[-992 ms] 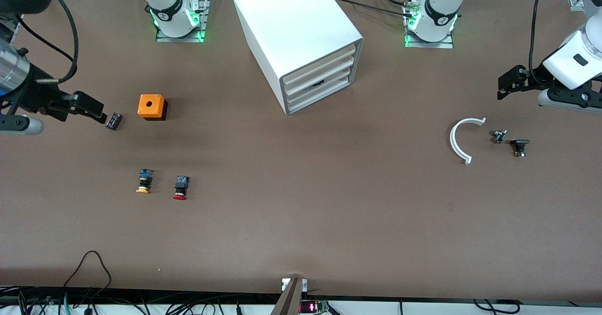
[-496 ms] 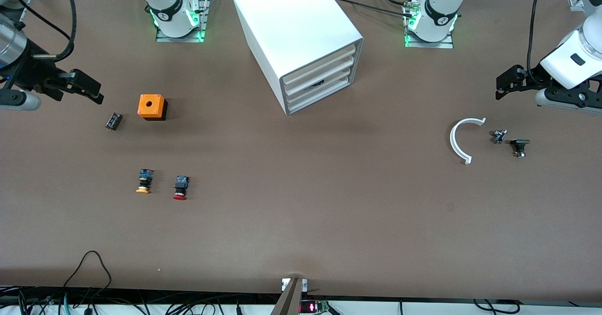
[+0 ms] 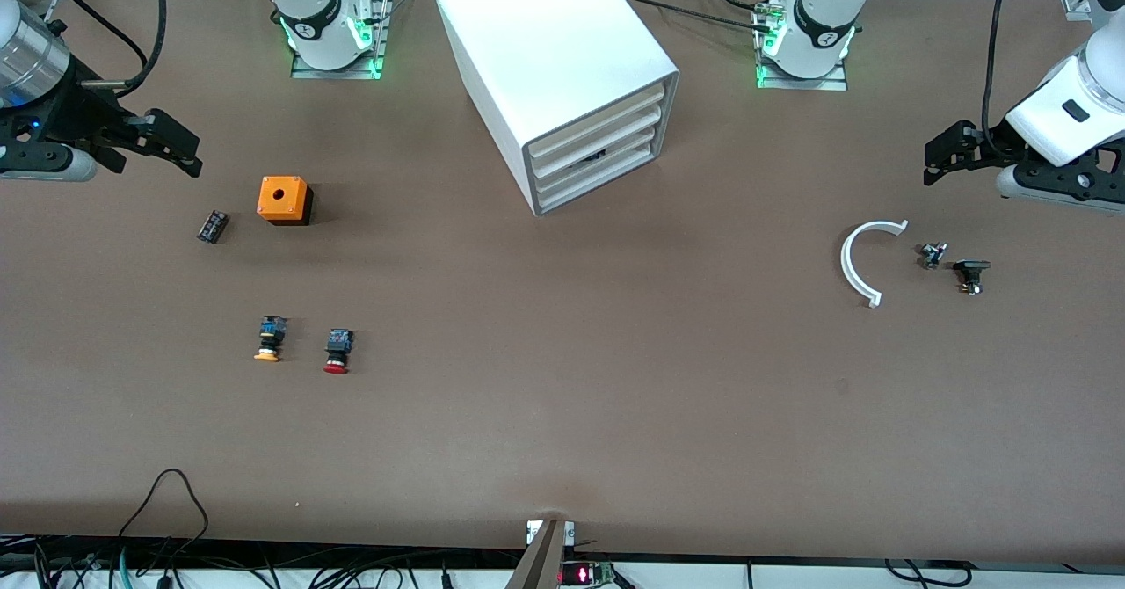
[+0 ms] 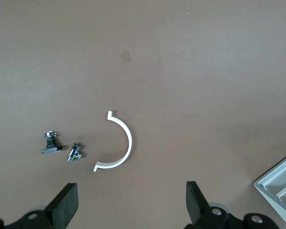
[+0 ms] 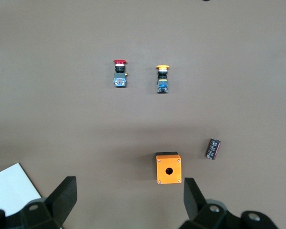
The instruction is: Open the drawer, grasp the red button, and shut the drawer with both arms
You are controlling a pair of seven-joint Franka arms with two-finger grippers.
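The cabinet (image 3: pixel 562 79) stands mid-table between the two arm bases, its four drawers (image 3: pixel 596 154) all pushed in. Toward the right arm's end from it sit an orange box (image 3: pixel 284 199) and a small dark cylinder (image 3: pixel 212 226). Nearer the camera than the cabinet, the red button (image 3: pixel 337 351) lies on the table just beside a yellow-capped one (image 3: pixel 270 339). Toward the left arm's end lie a white arc (image 3: pixel 864 261) and two small metal parts (image 3: pixel 951 265).

The right gripper (image 3: pixel 171 145) hangs above bare table near the orange box, fingers (image 5: pixel 62 198) spread and empty. The left gripper (image 3: pixel 945 154) hangs above table near the arc, fingers (image 4: pixel 64 204) likewise apart, holding nothing.

The brown tabletop (image 3: pixel 562 413) has cables along its camera edge.
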